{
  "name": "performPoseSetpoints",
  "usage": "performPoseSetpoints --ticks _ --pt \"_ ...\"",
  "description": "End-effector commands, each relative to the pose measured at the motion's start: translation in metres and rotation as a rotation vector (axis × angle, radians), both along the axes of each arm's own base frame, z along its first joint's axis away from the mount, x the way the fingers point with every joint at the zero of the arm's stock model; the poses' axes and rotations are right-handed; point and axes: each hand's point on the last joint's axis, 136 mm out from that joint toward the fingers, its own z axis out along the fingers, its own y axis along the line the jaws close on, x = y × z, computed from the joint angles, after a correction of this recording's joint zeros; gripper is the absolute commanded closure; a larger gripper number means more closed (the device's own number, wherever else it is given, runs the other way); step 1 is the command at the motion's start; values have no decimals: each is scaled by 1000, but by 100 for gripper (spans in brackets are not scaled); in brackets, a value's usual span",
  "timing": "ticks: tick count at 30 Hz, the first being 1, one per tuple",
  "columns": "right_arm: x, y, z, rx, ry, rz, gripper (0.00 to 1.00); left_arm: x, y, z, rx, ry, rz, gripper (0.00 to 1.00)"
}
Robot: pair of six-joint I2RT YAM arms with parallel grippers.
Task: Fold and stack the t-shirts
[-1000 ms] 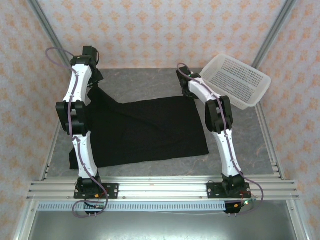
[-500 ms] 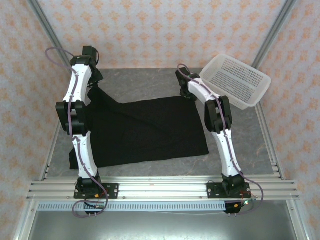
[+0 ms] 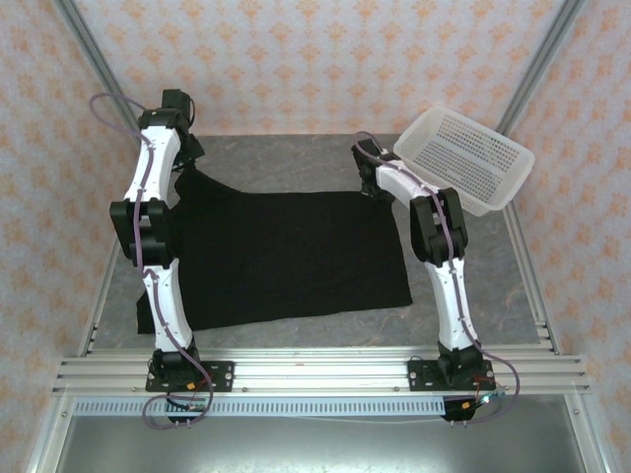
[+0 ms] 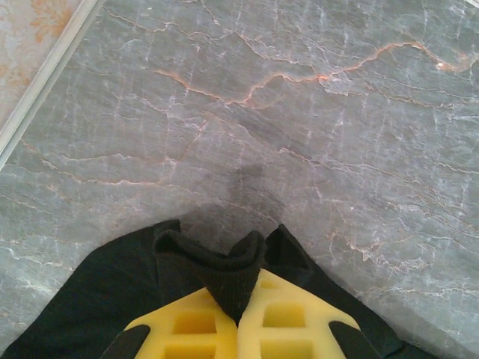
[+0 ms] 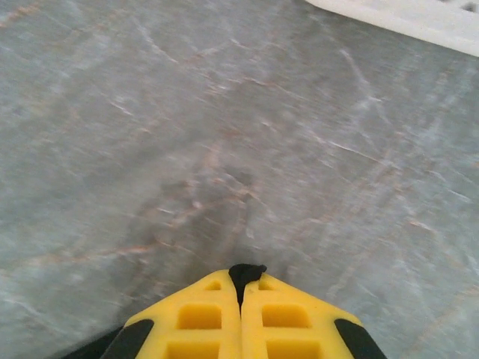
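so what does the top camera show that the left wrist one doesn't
The top view gives the whole black t-shirt spread flat, the white basket at the far right, and the left arm and right arm. The left wrist view gives the close-up: the left hand shut on a bunched bit of the shirt's edge. Both have the shirt and the marble table.

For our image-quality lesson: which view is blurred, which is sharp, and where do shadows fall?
Right wrist view: table veins smeared by blur. Left wrist view: sharp, a soft shadow on the table ahead of the left gripper. Top view: even light; the shirt reads flat black, little detail.
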Motion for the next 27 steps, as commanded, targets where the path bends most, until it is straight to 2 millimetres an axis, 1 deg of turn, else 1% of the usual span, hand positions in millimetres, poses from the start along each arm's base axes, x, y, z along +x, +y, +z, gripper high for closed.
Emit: performPoseSetpoints --ticks 1,6,9,11,15,20,23,27 --pt "-3 -29 40 -85 -70 -42 100 8 -25 8 -51 -35 -72 100" --pt "-14 -56 51 -107 -78 -88 100 20 -62 6 -110 -64 -158 100" --pt "-14 -68 58 -104 -92 -103 100 27 -76 7 -124 -80 -187 100" --pt "-11 -67 63 -92 -102 -88 100 27 -76 9 -111 -80 -182 100" --pt "-4 -59 66 -65 -93 -59 100 23 -67 17 -63 -75 -156 100" --pt "-11 -54 68 -23 -88 -59 100 14 -63 29 -30 -76 -164 100" --pt "-22 -53 69 11 -81 -64 100 2 -64 32 -8 -54 -177 100" --pt "-43 -50 71 55 -71 -72 100 -31 -66 31 62 24 -176 100"
